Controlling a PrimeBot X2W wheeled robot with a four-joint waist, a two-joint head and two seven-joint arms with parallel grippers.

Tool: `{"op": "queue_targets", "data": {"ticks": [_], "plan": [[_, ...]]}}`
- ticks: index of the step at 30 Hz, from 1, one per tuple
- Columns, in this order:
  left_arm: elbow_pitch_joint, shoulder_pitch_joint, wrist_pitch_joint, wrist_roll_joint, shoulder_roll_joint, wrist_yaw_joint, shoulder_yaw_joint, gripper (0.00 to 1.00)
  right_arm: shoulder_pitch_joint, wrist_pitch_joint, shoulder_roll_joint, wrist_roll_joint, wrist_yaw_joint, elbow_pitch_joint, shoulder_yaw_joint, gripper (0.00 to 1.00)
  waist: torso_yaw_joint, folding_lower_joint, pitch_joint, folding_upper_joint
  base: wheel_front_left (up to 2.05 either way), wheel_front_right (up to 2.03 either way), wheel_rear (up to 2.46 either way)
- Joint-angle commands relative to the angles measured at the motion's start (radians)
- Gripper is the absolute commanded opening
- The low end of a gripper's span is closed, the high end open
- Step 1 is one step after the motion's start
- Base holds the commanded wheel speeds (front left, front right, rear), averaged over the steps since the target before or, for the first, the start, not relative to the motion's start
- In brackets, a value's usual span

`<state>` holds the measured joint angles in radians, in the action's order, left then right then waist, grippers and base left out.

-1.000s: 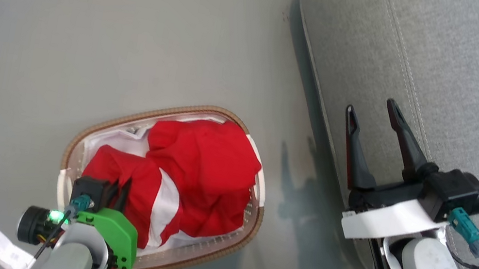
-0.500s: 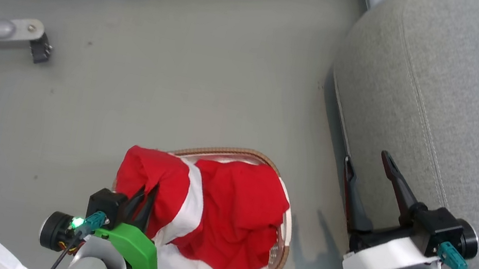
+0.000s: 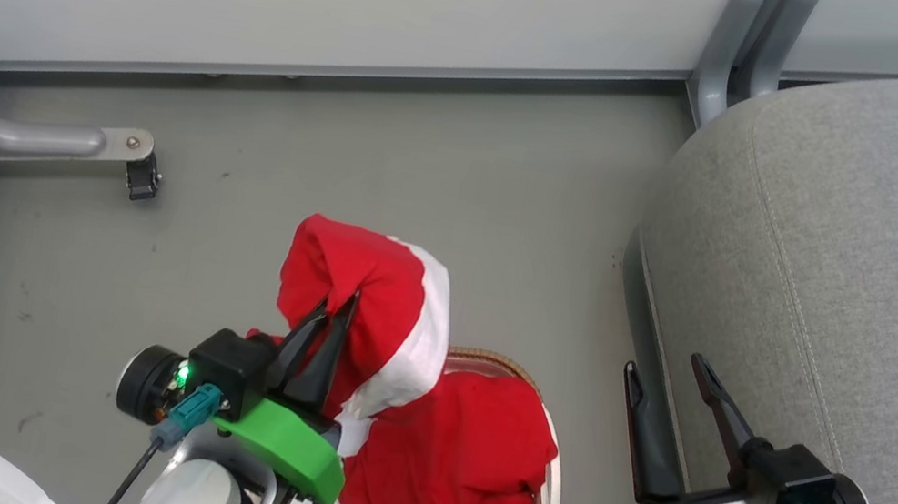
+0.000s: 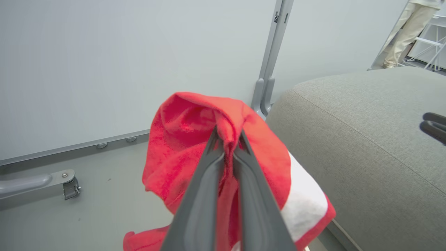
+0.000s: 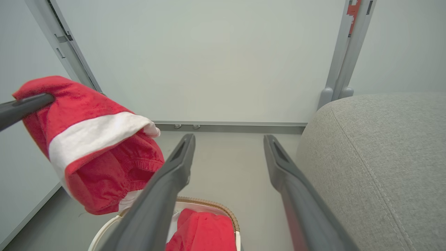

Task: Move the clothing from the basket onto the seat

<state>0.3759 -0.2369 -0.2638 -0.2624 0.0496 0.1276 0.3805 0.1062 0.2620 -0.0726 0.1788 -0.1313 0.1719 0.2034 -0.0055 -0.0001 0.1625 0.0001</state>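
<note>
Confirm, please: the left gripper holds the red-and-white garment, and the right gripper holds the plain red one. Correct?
No. The right gripper is open and empty, as the right wrist view shows; the plain red garment lies in the basket.

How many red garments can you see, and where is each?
2. The white-banded garment hangs pinched in the left gripper's fingers, raised above the basket; the plain red garment lies in the basket. More may be hidden underneath.
</note>
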Motion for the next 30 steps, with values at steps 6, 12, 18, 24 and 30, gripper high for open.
{"op": "queue_targets", "data": {"ticks": [6, 12, 18, 24, 30], "plan": [[-0.127, -0.027, -0.001, -0.026, 0.002, 0.004, 0.042, 0.0, -0.045, 0.004, 0.007, -0.006, 0.001, 0.011, 0.011, 1.0, 0.004, 0.0001, -0.059, -0.0001, 0.0, 0.0, 0.0], [-0.247, -0.05, -0.001, -0.048, 0.002, 0.004, 0.067, 0.0, -0.062, 0.004, 0.01, 0.001, 0.001, 0.019, 0.031, 1.0, 0.007, 0.0001, -0.075, -0.0001, 0.0, 0.0, 0.0], [-0.28, -0.047, -0.001, -0.057, 0.002, 0.004, 0.083, 0.0, -0.067, 0.004, 0.007, 0.003, 0.001, 0.01, 0.072, 1.0, 0.015, 0.0001, -0.087, -0.0001, 0.0, 0.0, 0.0], [-0.274, -0.03, -0.001, -0.066, 0.002, 0.004, 0.098, 0.0, -0.036, 0.004, -0.004, 0.077, 0.001, -0.041, 0.21, 1.0, 0.025, 0.0001, -0.093, -0.0001, 0.0, 0.0, 0.0], [-0.269, -0.034, -0.001, -0.073, 0.002, 0.004, 0.116, 0.0, 0.011, 0.004, -0.022, 0.14, 0.001, -0.082, 0.309, 1.0, 0.046, 0.0001, -0.087, -0.0001, 0.0, 0.0, 0.0]]}}
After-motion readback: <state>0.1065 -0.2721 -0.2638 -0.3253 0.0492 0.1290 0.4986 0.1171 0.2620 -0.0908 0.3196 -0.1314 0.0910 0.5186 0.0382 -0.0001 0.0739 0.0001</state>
